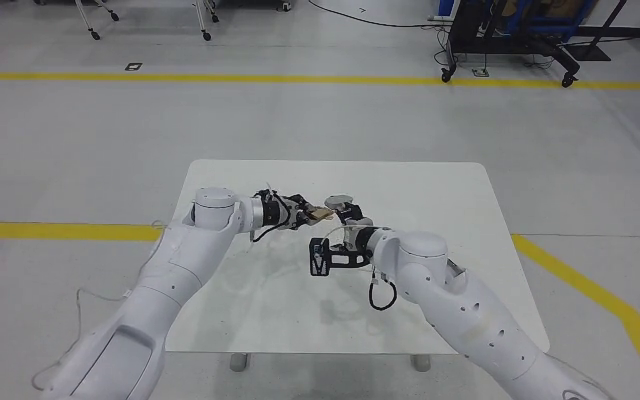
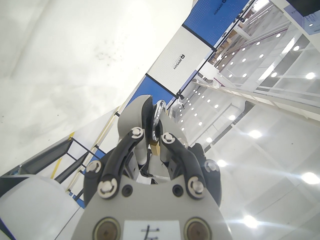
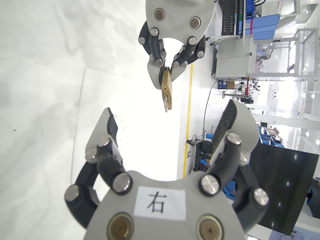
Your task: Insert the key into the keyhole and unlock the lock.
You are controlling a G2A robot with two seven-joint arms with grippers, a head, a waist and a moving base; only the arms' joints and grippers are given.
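My white square worktop (image 1: pixel 440 200) stands on a pale grey glossy floor (image 1: pixel 300 120) crossed by yellow tape lines (image 1: pixel 300 78). A black wheeled cart (image 1: pixel 510 40) sits well beyond its far edge. Blue and white perforated partition panels (image 2: pixel 215 13) line one side, round ceiling lights (image 2: pixel 255 134) glare overhead, and an aluminium-framed enclosure (image 3: pixel 235 56) stands on the floor beyond the worktop

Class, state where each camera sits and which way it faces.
Top view: overhead on the robot, looking down at the table; left arm and right arm show.
Left wrist view: behind the left tool, looking along it at the gripped lock.
Right wrist view: behind the open right tool, facing the left tool and lock.
Both wrist views share the lock.
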